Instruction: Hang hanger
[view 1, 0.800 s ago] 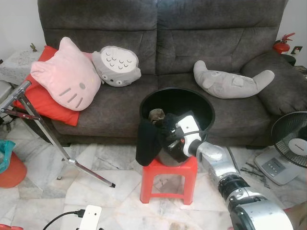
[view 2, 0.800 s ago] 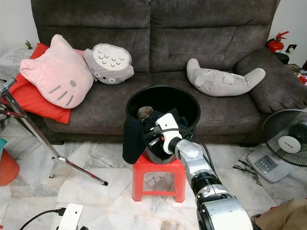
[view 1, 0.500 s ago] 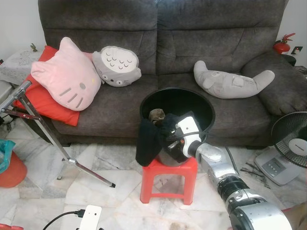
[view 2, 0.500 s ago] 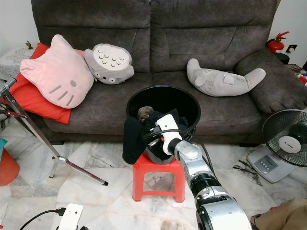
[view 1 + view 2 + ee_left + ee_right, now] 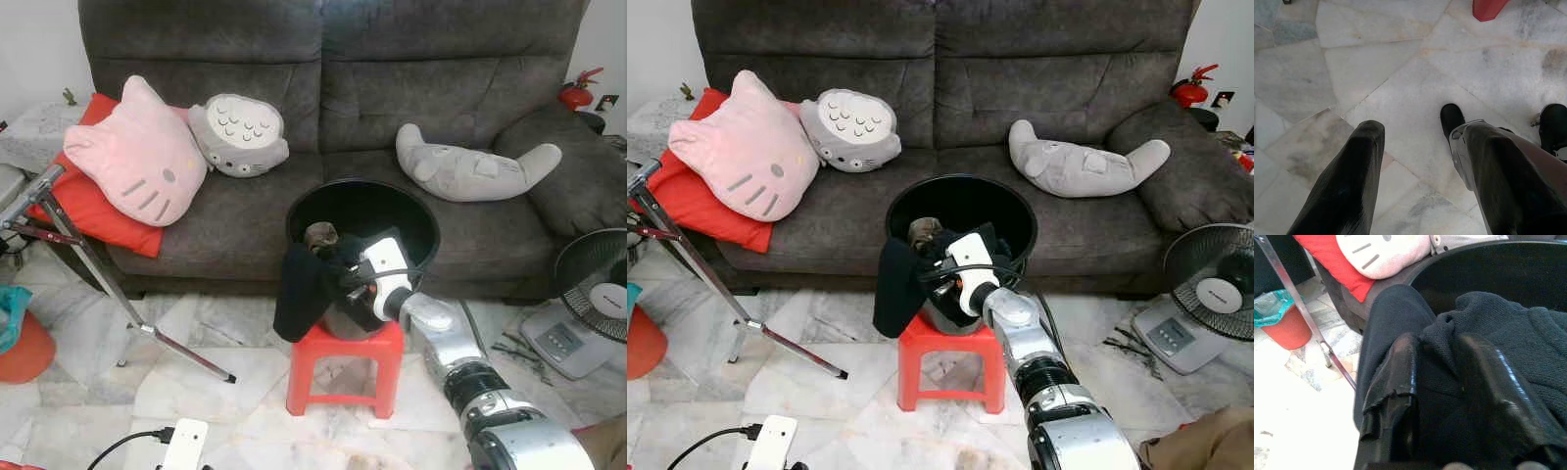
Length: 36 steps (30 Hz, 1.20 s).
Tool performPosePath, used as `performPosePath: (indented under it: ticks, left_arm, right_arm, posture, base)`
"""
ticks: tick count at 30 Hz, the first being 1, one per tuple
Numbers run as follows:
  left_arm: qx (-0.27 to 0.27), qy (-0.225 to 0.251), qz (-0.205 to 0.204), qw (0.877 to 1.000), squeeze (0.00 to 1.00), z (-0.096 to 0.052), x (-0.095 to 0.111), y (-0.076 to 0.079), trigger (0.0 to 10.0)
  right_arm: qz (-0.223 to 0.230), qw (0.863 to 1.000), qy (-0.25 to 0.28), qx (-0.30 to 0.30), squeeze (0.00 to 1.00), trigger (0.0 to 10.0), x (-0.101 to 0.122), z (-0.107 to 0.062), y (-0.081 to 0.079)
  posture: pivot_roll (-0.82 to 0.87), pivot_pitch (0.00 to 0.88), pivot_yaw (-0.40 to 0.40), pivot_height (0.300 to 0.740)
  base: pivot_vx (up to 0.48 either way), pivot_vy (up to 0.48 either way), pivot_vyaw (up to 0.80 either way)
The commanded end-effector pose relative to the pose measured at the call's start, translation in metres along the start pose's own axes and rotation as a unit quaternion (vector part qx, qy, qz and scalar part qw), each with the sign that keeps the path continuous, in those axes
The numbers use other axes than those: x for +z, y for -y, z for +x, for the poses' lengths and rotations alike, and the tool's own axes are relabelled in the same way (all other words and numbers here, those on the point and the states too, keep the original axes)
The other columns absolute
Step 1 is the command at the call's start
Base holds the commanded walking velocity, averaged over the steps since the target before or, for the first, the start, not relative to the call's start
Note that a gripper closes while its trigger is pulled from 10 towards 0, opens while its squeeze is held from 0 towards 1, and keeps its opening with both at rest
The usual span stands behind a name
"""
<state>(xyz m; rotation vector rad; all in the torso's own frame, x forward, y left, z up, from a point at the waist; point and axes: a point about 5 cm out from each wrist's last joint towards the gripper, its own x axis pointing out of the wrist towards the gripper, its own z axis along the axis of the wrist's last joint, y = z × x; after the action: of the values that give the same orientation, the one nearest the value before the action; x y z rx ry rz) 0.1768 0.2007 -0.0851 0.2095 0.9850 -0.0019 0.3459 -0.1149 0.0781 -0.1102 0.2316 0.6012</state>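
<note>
**A:** Which step are you on?

**B:** The pickup, I judge. My right gripper is at the rim of the black bucket on the red stool, its two fingers apart on the dark garment that spills over the bucket's edge just ahead of me. My left gripper hangs idle, fingers apart, over the marble floor.

**A:** And the hanger?

**B:** I can't make one out. If it is there, it is buried in the cloth between my fingers or deeper in the bucket beyond them. The slanted metal pole well off to my left looks like part of a rack, though I can't be sure.

**A:** So the next move?

**B:** Close on the cloth, lift straight up until the cloth clears the rim, see what comes with it, then carry it left toward that pole.

**A:** Any writing?

**B:** The fan to my right has a hub label, too small to read.
</note>
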Motion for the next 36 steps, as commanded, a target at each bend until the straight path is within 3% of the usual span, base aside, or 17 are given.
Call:
performPosePath:
  ticks: [1,6,11,17,19,25,30,31,32,36]
  left_arm:
    - [-0.003,-0.011,0.008,1.0,0.0,0.0,-0.004,0.002,10.0]
    - [-0.005,-0.011,0.007,1.0,0.0,0.0,-0.003,0.003,10.0]
    - [-0.004,-0.01,0.007,1.0,0.0,0.0,-0.003,0.003,10.0]
    - [-0.004,-0.011,0.009,1.0,0.0,0.0,-0.003,0.003,10.0]
    - [-0.004,-0.012,0.008,1.0,0.0,0.0,-0.003,0.003,10.0]
    - [-0.004,-0.012,0.009,1.0,0.0,0.0,-0.004,0.003,10.0]
    - [0.0,-0.013,0.007,1.0,0.0,0.0,-0.005,0.001,10.0]
    - [0.001,-0.013,0.007,1.0,0.0,-0.001,-0.005,0.001,10.0]
    - [0.002,-0.014,0.008,1.0,0.0,-0.001,-0.006,0.0,10.0]
    - [0.004,-0.015,0.009,1.0,0.0,-0.001,-0.007,-0.001,10.0]
  right_arm:
    - [0.006,1.0,0.005,0.0,1.0,10.0,0.002,0.0,-0.001]
    - [0.009,1.0,0.007,0.003,1.0,10.0,0.001,-0.002,-0.003]
    - [0.002,0.999,0.022,-0.044,1.0,10.0,0.006,-0.008,0.007]
    - [0.001,0.99,0.123,-0.07,1.0,10.0,0.036,-0.017,0.013]
    - [0.0,0.989,0.132,-0.071,1.0,10.0,0.041,-0.018,0.012]
    - [-0.001,0.993,0.101,-0.054,1.0,10.0,0.034,-0.013,0.006]
    - [-0.001,0.993,0.112,0.025,1.0,10.0,0.037,-0.016,-0.009]
    - [-0.004,0.993,0.116,0.022,0.96,10.0,0.038,-0.017,-0.009]
    - [-0.005,0.992,0.126,-0.001,0.0,10.0,0.039,-0.019,-0.004]
    - [0.013,0.989,0.143,-0.038,0.0,10.0,0.041,-0.025,0.005]
  posture:
    - [-0.07,0.0,0.029,0.74]
    - [-0.07,0.0,0.028,0.74]
    - [-0.07,0.0,0.028,0.74]
    - [-0.08,0.0,0.029,0.74]
    - [-0.08,0.0,0.029,0.74]
    - [-0.07,0.0,0.025,0.74]
    - [-0.07,0.0,0.021,0.74]
    - [-0.07,0.0,0.021,0.74]
    - [-0.07,0.0,0.023,0.74]
    - [-0.08,0.0,0.023,0.74]
  base:
    - [0.0,0.0,0.0]
    - [0.0,0.0,0.0]
    - [0.0,0.0,0.0]
    - [0.0,0.0,0.0]
    - [0.0,0.0,0.0]
    - [0.0,0.0,0.0]
    - [0.0,0.0,0.0]
    - [0.0,0.0,0.0]
    - [0.0,0.0,0.0]
    - [0.0,0.0,0.0]
